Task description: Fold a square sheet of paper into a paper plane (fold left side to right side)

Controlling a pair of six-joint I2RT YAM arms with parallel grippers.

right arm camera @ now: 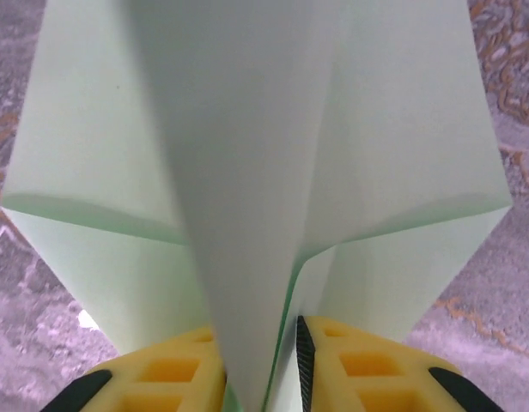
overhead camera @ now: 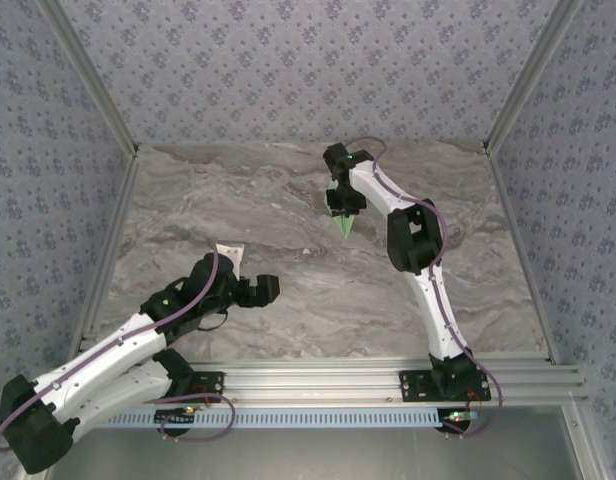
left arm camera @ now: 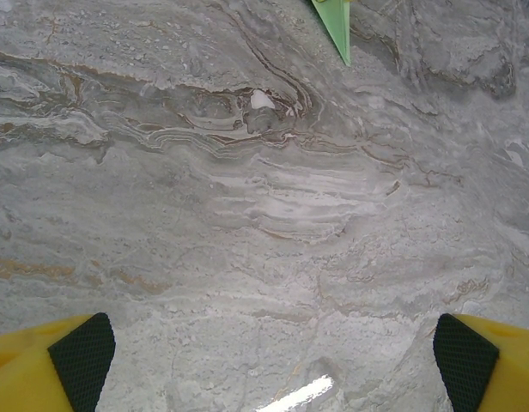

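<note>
**Status: folding appears complete; set-down likely remains.**
The paper plane (overhead camera: pixel 344 226) (right arm camera: pixel 247 172) is a creased dart at the far centre of the table (overhead camera: pixel 288 320). Its centre fold lies between the right gripper (right arm camera: pixel 260 369) jaws, and whether they pinch it cannot be told. The left gripper (left arm camera: pixel 273 360) is spread wide, empty and well apart.

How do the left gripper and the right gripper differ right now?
The left gripper stands wide open with nothing between its jaws; the right gripper has its jaws close together around the centre fold of the paper plane, though I cannot tell whether it pinches. The left gripper hangs over bare table at the near left; the right gripper sits farther out, mid-table. Both have yellow fingers with dark pads.
</note>
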